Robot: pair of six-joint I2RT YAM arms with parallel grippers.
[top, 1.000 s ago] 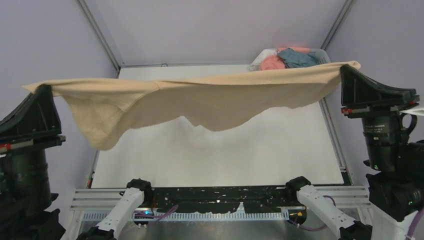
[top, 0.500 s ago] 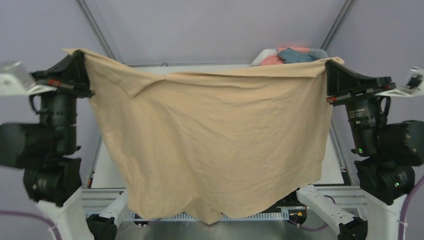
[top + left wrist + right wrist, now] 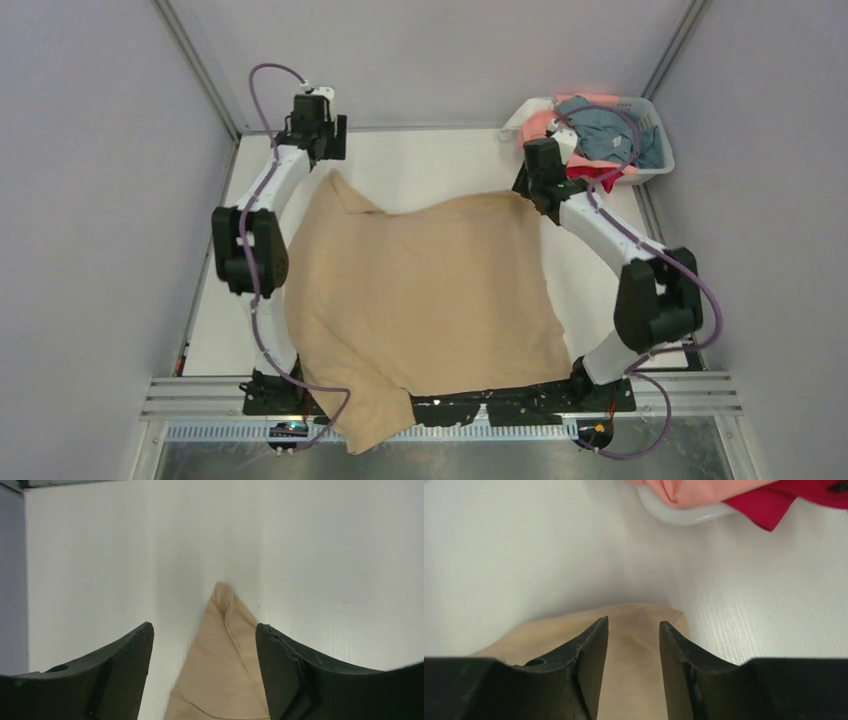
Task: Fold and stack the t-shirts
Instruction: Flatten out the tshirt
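Tan t-shirt [image 3: 420, 290] lying flat, long axis left-to-right, corner pointing far-left, left pincer [image 3: 204, 626] spread, right pincer [image 3: 634, 621] spread.

I had the tan shirt [image 3: 420, 290] hoisted in the air, stretched between my two grippers close under the top camera. It came down and lay spread across the table [image 3: 440, 165], with its near side spilling over the front edge. My left gripper [image 3: 204, 626] and right gripper [image 3: 634, 621] moved out to the far side and released, jaws parted over the shirt's far corners.
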